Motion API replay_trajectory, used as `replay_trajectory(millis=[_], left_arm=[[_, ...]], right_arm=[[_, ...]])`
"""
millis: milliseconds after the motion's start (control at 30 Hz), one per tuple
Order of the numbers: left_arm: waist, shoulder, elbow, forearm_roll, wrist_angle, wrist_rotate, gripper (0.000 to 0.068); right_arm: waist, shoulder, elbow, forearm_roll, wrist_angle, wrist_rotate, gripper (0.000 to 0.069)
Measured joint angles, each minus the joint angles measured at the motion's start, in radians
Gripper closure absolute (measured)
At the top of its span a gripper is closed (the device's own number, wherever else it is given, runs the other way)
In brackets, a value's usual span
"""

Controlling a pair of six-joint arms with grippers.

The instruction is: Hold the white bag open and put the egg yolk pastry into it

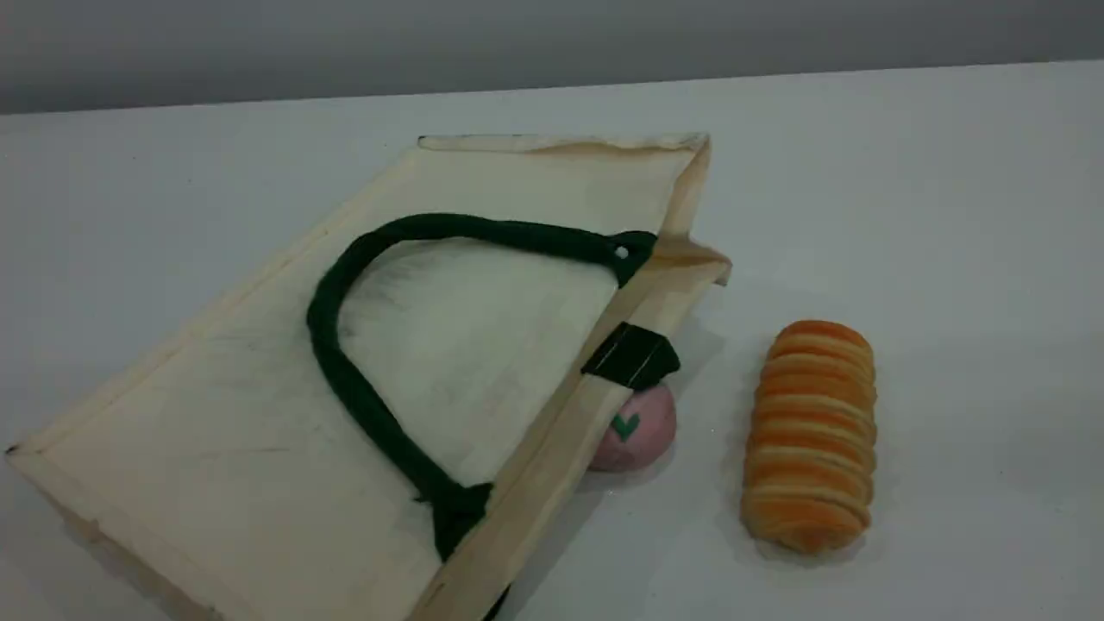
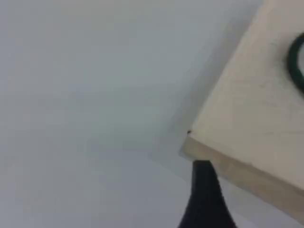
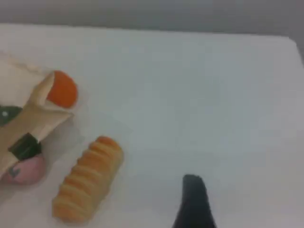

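Close up, my left gripper shows its dark tip beside a corner of the white bag; my right gripper hangs over bare table. Their opening I cannot tell.

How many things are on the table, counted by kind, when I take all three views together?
Bag: 1
Food pieces: 3 (pink dome, striped roll, orange piece)
Total: 4

Plain white table, dull grey wall behind its far edge, soft even light
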Motion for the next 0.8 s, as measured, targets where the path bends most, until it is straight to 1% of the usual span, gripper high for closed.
replay_trajectory(millis=[233, 400, 800], left_arm=[[0.011, -0.071, 0.0, 0.0, 0.001, 0.0, 0.0239], [0.056, -0.118, 0.0, 0.001, 0.001, 0.0, 0.0239], [0.054, -0.126, -0.001, 0.001, 0.001, 0.0, 0.0239]], right_arm=[[0.0, -0.032, 0.0, 0.001, 0.001, 0.0, 0.0221], [0.001, -0.031, 0.0, 0.0, 0.001, 0.0, 0.0221], [0.001, -0.031, 0.0, 0.001, -0.001, 0.0, 0.0221]])
